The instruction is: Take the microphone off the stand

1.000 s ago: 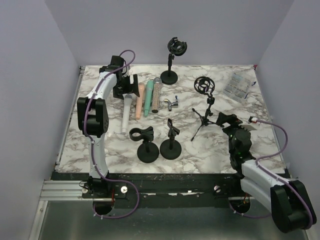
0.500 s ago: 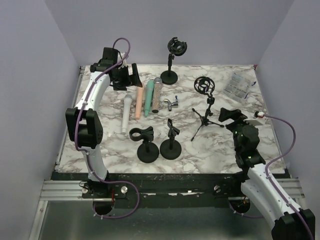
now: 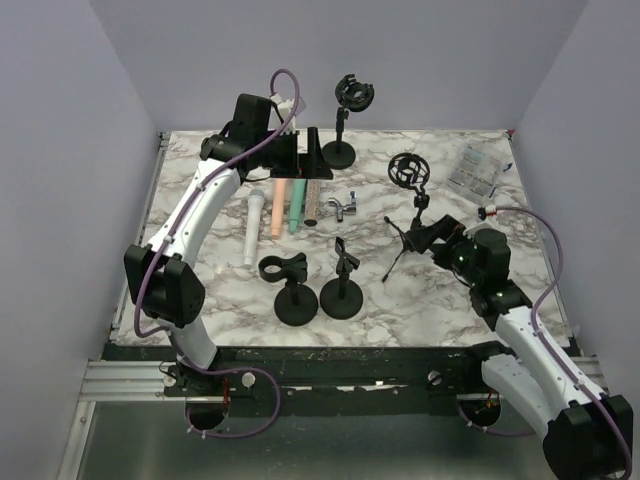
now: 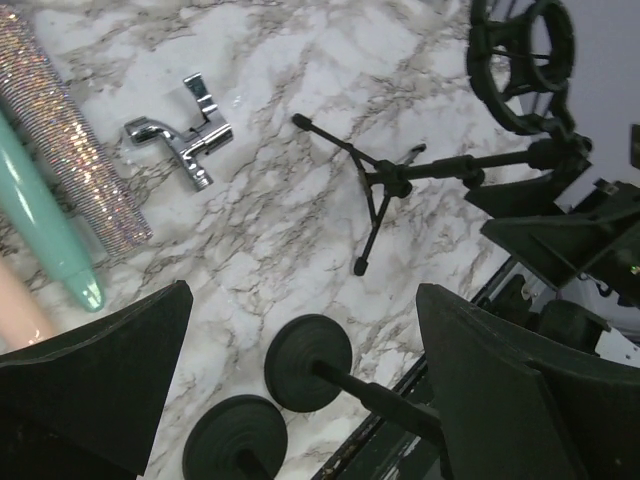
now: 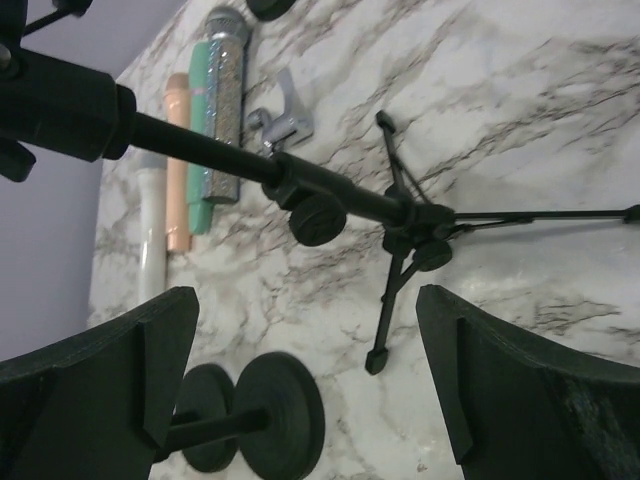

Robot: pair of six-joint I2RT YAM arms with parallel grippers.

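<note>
Left wrist view looks down past the left fingers [image 4: 90, 390], which are spread wide and hold nothing, high over the marble counter [image 4: 290, 230]. Below them lie a chrome clip [image 4: 180, 135] and the ends of the glitter microphone [image 4: 60, 140], the teal microphone [image 4: 45, 230] and the peach microphone [image 4: 12, 310]. To their right stands the tripod stand [image 4: 385, 185] with its shock mount [image 4: 520, 55].

From the top external camera, these three microphones and a white microphone [image 3: 252, 228] lie flat, side by side, on the left-centre of the counter, apart from every stand.

The right fingers [image 5: 530, 390] are also spread wide and grip nothing. They sit well above the counter beside the tripod stand, whose pole crosses the gap between them in the right wrist view; whether they touch it cannot be told.

A ring-clip stand [image 3: 290, 290] and a second round-base stand [image 3: 343, 285] stand upright just beside each other near the front. Another shock-mount stand [image 3: 345, 110] stands at the back edge, and a plastic bag [image 3: 472, 172] lies at the back right.
</note>
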